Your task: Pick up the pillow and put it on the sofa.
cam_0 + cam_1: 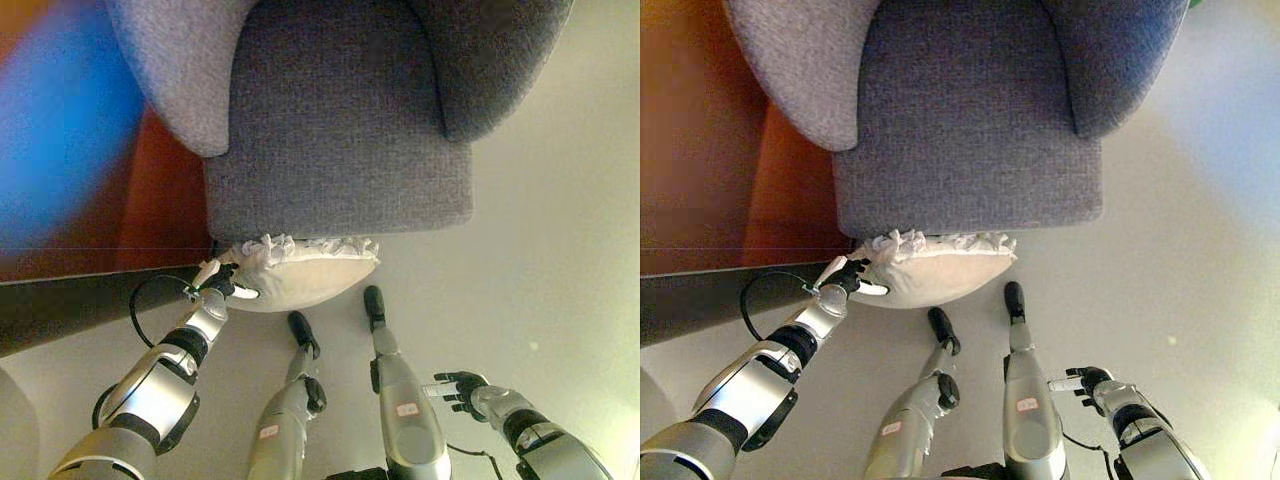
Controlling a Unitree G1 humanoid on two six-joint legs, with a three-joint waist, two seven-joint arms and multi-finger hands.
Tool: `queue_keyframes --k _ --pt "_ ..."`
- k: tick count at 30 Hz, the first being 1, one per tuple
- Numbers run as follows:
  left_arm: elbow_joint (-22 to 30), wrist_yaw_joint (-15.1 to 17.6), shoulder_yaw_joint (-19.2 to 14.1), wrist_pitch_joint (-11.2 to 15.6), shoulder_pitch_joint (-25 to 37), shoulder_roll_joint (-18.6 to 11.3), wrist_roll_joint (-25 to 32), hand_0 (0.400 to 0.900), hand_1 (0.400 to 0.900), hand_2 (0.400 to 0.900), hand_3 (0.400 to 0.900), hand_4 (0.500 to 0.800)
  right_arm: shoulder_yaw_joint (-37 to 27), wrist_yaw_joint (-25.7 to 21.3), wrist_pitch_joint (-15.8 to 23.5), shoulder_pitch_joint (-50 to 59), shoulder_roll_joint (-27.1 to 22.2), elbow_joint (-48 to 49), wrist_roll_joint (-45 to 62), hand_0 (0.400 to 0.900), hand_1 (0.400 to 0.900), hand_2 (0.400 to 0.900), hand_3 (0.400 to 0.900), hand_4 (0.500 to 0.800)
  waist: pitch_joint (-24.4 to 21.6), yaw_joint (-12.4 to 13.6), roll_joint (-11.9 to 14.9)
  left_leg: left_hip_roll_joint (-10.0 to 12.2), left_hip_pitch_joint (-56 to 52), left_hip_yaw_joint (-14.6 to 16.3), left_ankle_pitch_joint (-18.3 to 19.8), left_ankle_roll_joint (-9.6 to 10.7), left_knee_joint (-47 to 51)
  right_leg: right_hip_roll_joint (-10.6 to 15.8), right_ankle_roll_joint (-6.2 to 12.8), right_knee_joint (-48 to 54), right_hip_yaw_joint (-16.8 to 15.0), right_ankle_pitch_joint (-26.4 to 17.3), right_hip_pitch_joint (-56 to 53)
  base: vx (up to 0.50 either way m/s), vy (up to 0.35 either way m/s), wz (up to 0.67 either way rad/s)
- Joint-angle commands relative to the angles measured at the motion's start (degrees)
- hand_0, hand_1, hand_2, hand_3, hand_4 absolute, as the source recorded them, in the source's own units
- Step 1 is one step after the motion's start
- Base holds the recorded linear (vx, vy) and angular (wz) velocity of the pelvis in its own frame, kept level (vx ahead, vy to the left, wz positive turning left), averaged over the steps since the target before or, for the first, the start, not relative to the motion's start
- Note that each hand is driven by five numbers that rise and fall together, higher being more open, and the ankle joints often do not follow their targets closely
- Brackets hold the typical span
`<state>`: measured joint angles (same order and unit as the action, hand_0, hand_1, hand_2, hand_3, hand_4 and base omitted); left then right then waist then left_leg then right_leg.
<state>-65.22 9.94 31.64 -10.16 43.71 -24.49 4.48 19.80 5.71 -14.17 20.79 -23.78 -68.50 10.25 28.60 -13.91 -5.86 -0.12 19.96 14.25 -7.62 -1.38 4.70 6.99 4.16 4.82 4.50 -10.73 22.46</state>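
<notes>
A cream pillow (305,275) with a ruffled white edge lies on the pale floor, pressed against the front of the grey sofa (340,130). My left hand (222,279) is at the pillow's left end, its fingers spread at the pillow's edge. At the lower right my right hand (460,388) hovers above the floor with its fingers spread, well away from the pillow. The sofa's seat cushion (970,100) has nothing on it.
The sofa's two rounded armrests (180,70) flank the seat. A reddish-brown floor area (160,200) and a dark strip (90,300) lie to the left of the sofa. Pale floor (550,250) spreads out on the right.
</notes>
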Motion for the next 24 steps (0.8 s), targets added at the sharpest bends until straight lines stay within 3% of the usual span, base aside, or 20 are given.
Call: queue_keyframes --k 1,5,10,21,22,23,24 --pt "-3.17 1.29 -1.38 -0.26 5.23 -4.54 3.60 0.900 0.900 0.900 0.900 0.800 -1.50 -1.69 0.18 -0.96 -2.84 -1.54 2.20 0.900 0.900 0.900 0.900 0.800 1.19 -0.61 -0.22 -0.80 2.76 3.40 -2.45 6.76 0.30 -2.91 4.73 -2.29 -6.09 -1.72 6.56 0.00 0.000 0.00" --pt "-2.56 2.28 -2.07 0.32 6.57 -5.08 6.43 0.900 0.900 0.900 0.900 0.800 -2.60 -4.32 1.93 -0.94 -3.67 -0.71 3.76 0.900 0.900 0.900 0.900 0.800 1.19 -0.81 -0.28 -0.48 5.48 3.59 -3.24 7.20 0.30 -3.20 4.77 -2.13 -6.45 -2.21 9.03 0.00 0.000 0.00" --pt "-1.30 2.07 -2.61 0.28 8.90 -6.15 10.00 0.900 0.900 0.900 0.900 0.800 -3.30 -4.26 2.80 -1.21 -4.13 -0.12 3.81 0.900 0.900 0.900 0.900 0.800 1.19 -0.98 -0.51 -0.13 9.00 3.55 -3.71 7.47 0.30 -3.37 4.91 -1.87 -6.90 -2.56 12.31 -0.03 -0.020 0.04" --pt "-1.11 1.07 -4.71 1.44 12.25 -6.28 17.95 0.900 0.900 0.900 0.900 0.800 -3.32 -3.53 1.50 -1.50 -4.55 0.44 4.95 0.900 0.900 0.900 0.900 0.800 1.19 -1.46 -0.17 0.98 15.72 3.39 -5.04 8.32 0.30 -3.62 5.31 -1.09 -7.57 -3.23 17.84 -0.02 -0.012 0.02" --pt "-0.98 0.65 -4.77 1.60 12.98 -6.40 18.28 0.863 0.863 0.863 0.863 0.778 -3.30 -3.77 1.59 -1.44 -4.52 0.44 5.05 0.900 0.900 0.900 0.900 0.800 1.19 -1.53 -0.07 1.14 16.42 3.43 -5.08 8.36 0.30 -3.65 5.35 -1.03 -7.63 -3.27 18.47 -0.02 -0.017 0.04" --pt "-0.87 0.47 -4.69 1.62 13.39 -6.52 18.26 0.727 0.727 0.727 0.727 0.696 -3.25 -3.87 1.77 -1.45 -4.53 0.41 5.30 0.900 0.900 0.900 0.900 0.800 1.19 -1.56 0.00 1.18 16.74 3.38 -5.09 8.34 0.30 -3.66 5.34 -1.00 -7.65 -3.30 18.72 -0.05 -0.037 0.03" --pt "-0.63 0.55 -4.48 1.75 13.87 -6.63 18.50 0.475 0.475 0.475 0.475 0.545 -3.20 -4.01 2.11 -1.55 -4.56 0.46 5.53 0.900 0.900 0.900 0.900 0.800 1.19 -1.60 0.11 1.21 17.10 3.28 -5.05 8.30 0.30 -3.66 5.34 -0.92 -7.73 -3.31 18.95 -0.04 -0.036 0.03"
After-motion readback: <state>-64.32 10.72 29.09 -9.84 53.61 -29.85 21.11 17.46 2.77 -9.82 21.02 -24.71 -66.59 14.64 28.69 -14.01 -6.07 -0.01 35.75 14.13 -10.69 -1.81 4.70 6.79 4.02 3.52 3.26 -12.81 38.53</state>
